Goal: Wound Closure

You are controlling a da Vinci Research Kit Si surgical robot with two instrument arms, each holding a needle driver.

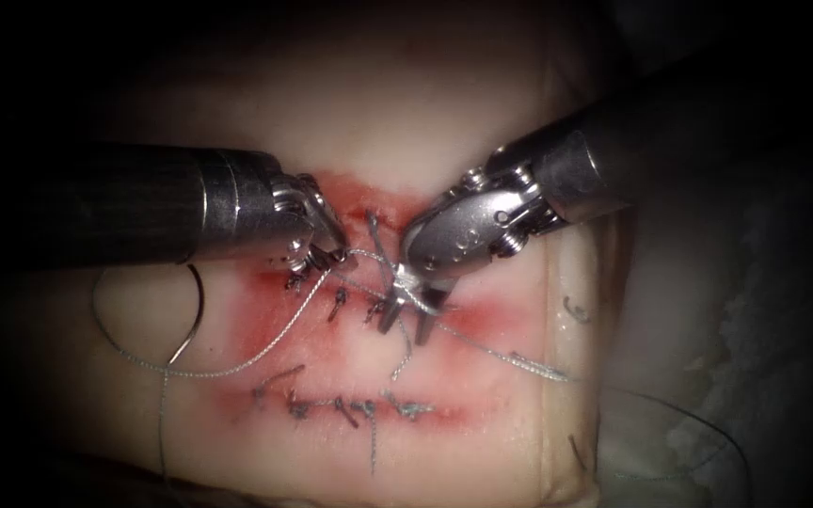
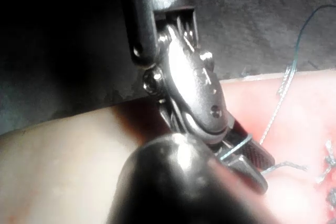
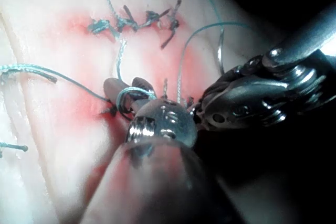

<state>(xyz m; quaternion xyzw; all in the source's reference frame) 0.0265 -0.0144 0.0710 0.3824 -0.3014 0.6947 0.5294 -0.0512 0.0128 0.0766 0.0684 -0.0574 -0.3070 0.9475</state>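
The tissue (image 1: 444, 113) has an upper cut (image 1: 482, 315) with stitches (image 1: 339, 303) along it. My left tool (image 1: 324, 261) is at the cut's left end, jaws shut on the thread (image 2: 237, 148). That strand runs in a slack arc to my right tool (image 1: 409, 325), which points down over the middle of the cut. Its jaws stand slightly open, with a loop of thread (image 3: 128, 94) wound around them. The curved needle (image 1: 196, 310) lies free on the tissue left of the cut, held by neither tool. Slack thread (image 1: 265, 353) sweeps from it toward the left tool.
A second cut (image 1: 350, 409) nearer the front is closed with several knotted stitches (image 3: 131, 22). A thread tail (image 1: 519, 360) trails off right toward the tissue's edge. Red fluid (image 1: 265, 301) stains both cuts. The left tool (image 3: 247, 103) sits close beside the right jaws.
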